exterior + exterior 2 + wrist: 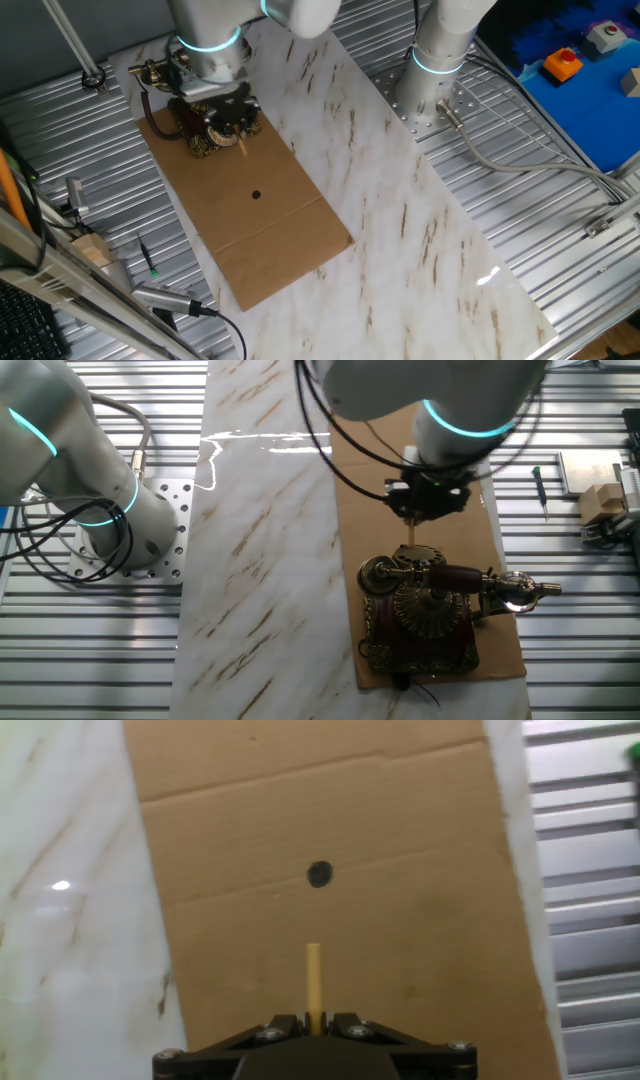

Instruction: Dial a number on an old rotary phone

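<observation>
The thin tan wooden stick (313,982) is pinched between the closed black two-finger gripper (313,1020) – its tip should be steered squarely into a finger hole of the small dark-brown, brass-trimmed rotary phone (425,610), lower right in the other fixed view, on brown cardboard (400,920).

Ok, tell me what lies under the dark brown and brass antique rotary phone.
The dark brown and brass antique rotary phone sits on a flat brown cardboard sheet, which lies on the white marble-patterned tabletop. The cardboard directly beneath the phone is covered, so anything there cannot be seen.
</observation>
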Controlling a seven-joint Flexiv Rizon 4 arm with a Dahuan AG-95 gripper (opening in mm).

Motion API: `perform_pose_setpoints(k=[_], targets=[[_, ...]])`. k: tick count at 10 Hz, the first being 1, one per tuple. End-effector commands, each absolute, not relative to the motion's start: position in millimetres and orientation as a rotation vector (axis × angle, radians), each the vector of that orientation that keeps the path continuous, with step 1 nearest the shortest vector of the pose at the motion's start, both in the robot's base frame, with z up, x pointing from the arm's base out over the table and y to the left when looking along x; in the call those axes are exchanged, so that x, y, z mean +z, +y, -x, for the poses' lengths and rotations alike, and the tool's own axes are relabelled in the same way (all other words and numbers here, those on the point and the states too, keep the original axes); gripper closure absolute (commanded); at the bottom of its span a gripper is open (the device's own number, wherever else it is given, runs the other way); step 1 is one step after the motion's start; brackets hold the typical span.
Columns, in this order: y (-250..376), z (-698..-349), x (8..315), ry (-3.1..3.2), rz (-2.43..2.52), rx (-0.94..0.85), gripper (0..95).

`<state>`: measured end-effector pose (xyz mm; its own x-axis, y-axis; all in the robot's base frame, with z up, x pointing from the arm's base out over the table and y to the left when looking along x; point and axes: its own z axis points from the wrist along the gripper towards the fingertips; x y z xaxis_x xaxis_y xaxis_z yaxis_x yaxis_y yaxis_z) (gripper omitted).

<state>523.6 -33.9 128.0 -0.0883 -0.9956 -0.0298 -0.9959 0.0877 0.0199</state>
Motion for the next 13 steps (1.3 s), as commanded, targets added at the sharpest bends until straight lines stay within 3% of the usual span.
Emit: perform_pose_setpoints(k=[1, 13], targets=[[-39.1, -528.0, 127.5, 2.234, 2.167, 0.034, 95.0], [-60.2, -534.0, 119.9, 2.152, 2.143, 0.075, 95.0]])
